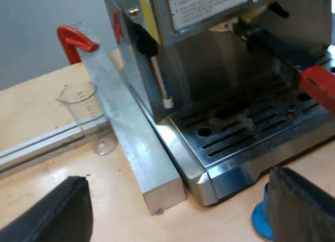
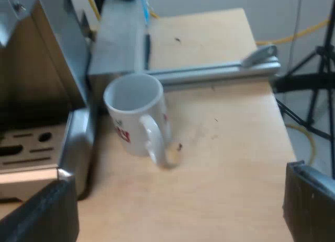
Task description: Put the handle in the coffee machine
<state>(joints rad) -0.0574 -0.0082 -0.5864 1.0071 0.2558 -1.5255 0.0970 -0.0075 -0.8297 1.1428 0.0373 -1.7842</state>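
The metal holder's dark handle [image 1: 277, 48] juts out from under the brew head of the espresso machine [image 1: 209, 69], and its red end [image 1: 318, 85] hangs over the drip tray [image 1: 246, 127]. My left gripper [image 1: 178, 221] hovers open just off the tray's corner, fingers wide apart with nothing between them. A blue tamper [image 1: 259, 221] sits on the table beside one finger [image 1: 303, 205]. My right gripper [image 2: 175, 216] is open over bare wood, a short way from a white mug [image 2: 137, 114] that stands beside the machine's base [image 2: 73, 142].
A clear measuring glass [image 1: 86, 114] stands against a long aluminium bar [image 1: 131, 142] running along the machine's side. A red clamp [image 1: 76, 41] sits behind it. An aluminium rail [image 2: 209, 72] crosses the table beyond the mug; the table edge [image 2: 285, 132] and a tripod [image 2: 314, 80] lie past it.
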